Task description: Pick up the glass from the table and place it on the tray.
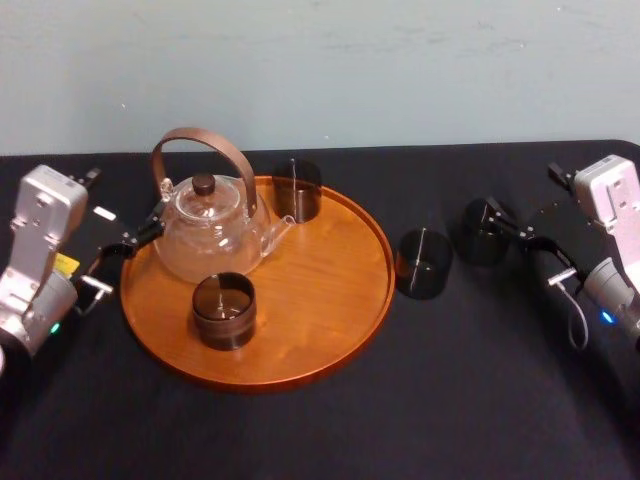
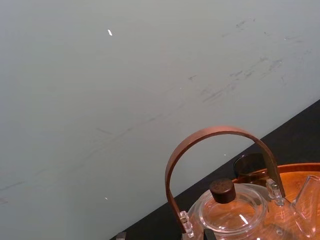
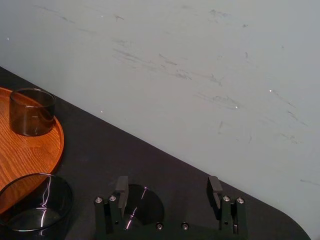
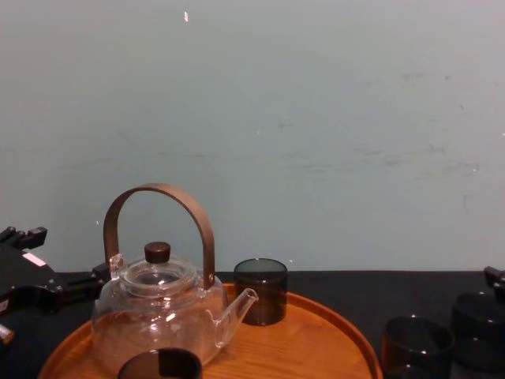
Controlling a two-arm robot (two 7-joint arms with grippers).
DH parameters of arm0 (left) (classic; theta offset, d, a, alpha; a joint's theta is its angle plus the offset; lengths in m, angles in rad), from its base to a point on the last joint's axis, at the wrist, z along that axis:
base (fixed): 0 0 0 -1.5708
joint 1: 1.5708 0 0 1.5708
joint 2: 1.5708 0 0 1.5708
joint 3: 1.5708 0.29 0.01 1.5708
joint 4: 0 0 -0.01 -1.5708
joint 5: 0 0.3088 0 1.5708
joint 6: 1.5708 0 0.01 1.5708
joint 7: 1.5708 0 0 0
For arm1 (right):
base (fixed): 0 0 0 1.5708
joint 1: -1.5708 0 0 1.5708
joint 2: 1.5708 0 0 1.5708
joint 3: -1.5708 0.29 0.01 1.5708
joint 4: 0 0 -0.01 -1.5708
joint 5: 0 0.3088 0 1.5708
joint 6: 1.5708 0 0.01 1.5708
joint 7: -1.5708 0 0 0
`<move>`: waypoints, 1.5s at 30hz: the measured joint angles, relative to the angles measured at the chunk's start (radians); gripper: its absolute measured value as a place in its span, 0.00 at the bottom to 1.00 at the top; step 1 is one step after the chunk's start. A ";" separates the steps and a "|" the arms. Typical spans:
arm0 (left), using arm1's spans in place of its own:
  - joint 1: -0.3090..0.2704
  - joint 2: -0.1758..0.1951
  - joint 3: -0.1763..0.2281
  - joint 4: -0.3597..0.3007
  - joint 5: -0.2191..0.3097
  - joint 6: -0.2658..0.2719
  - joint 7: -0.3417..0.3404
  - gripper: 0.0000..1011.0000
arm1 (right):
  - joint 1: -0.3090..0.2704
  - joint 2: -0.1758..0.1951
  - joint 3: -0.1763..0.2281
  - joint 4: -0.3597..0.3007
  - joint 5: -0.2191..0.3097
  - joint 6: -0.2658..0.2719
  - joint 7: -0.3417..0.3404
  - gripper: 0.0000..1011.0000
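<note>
The round wooden tray (image 1: 330,335) sits left of centre on the black table (image 1: 420,410) in the head view. On it stand a glass teapot (image 1: 210,238) with a brown hoop handle, a rear tray glass (image 1: 297,190) at its back rim and a front tray glass (image 1: 223,311) near its front. Two more dark smoked glasses stand on the table itself. The nearer table glass (image 1: 423,263) is just right of the tray's rim. The rightmost glass (image 1: 480,238) is a little farther right and back, upright and off the tray.

The right gripper (image 3: 168,185) reaches in from the right edge at that rightmost glass. Its fingers are spread wide, and the glass shows in the gap between them, closer to one finger and not squeezed.

The left gripper (image 1: 130,255) rests at the tray's left side beside the teapot. Its fingers also look spread, with nothing held.
</note>
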 joint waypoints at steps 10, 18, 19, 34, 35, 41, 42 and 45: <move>0.000 0.000 0.000 0.000 0.000 0.000 0.000 0.99 | 0.000 0.000 0.000 0.000 0.000 0.000 0.000 0.99; 0.000 0.000 0.000 0.000 0.000 0.000 0.000 0.99 | 0.000 0.000 0.000 0.000 0.000 0.000 0.000 0.99; 0.000 0.000 0.000 0.000 0.000 0.000 0.000 0.99 | 0.000 0.000 0.000 0.000 0.000 0.000 0.000 0.99; 0.000 0.000 0.000 0.000 0.000 0.000 0.000 0.99 | 0.000 0.000 0.000 0.000 0.000 0.000 0.000 0.99; 0.000 0.000 0.000 0.000 0.000 0.000 0.000 0.99 | 0.000 0.000 0.000 0.000 0.000 0.000 0.000 0.99; 0.000 0.000 0.000 0.000 0.000 0.000 0.000 0.99 | -0.003 -0.003 0.010 -0.006 0.006 0.004 0.024 0.99; 0.000 0.000 0.000 0.000 0.000 0.000 0.000 0.99 | -0.004 -0.003 0.013 -0.009 0.008 0.005 0.028 0.99; 0.000 0.000 0.000 0.000 0.000 0.000 0.000 0.99 | -0.016 0.000 0.025 -0.033 0.013 0.018 0.044 0.99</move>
